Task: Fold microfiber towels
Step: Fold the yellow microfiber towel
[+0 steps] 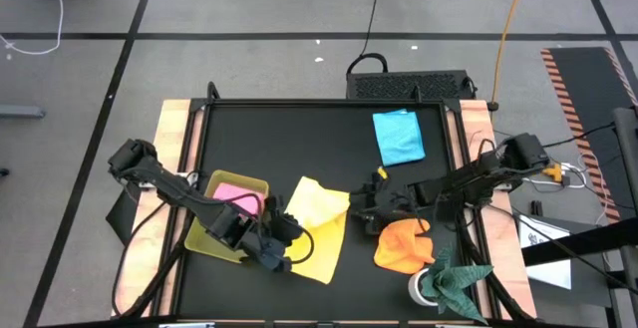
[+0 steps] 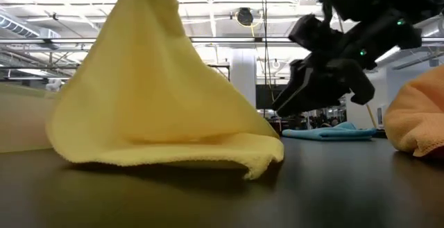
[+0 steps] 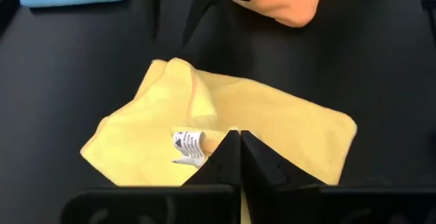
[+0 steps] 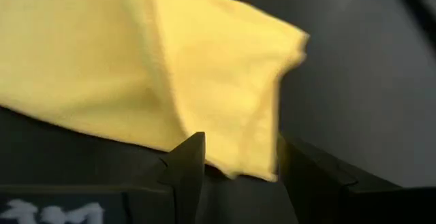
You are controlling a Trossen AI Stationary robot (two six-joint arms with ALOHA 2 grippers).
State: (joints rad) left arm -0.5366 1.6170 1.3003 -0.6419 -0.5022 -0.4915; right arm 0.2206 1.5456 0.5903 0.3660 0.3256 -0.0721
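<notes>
Gripping yellow towel [image 1: 321, 226] at near-left edge: left gripper [image 3: 238, 142], fingers pinched together on cloth beside white label [image 3: 189, 146]. Low view: towel drawn up into peak, lower hem resting on black mat [image 1: 299, 144]. Right gripper [image 4: 235, 157] at towel's right corner, fingers spread, corner edge between them, not clamped. Orange towel [image 1: 404, 245] bunched just right of it. Light blue towel [image 1: 399, 137] flat toward far right. Pink towel [image 1: 237, 198] in tray [image 1: 204, 240] at left. Bare mat across far left half.
</notes>
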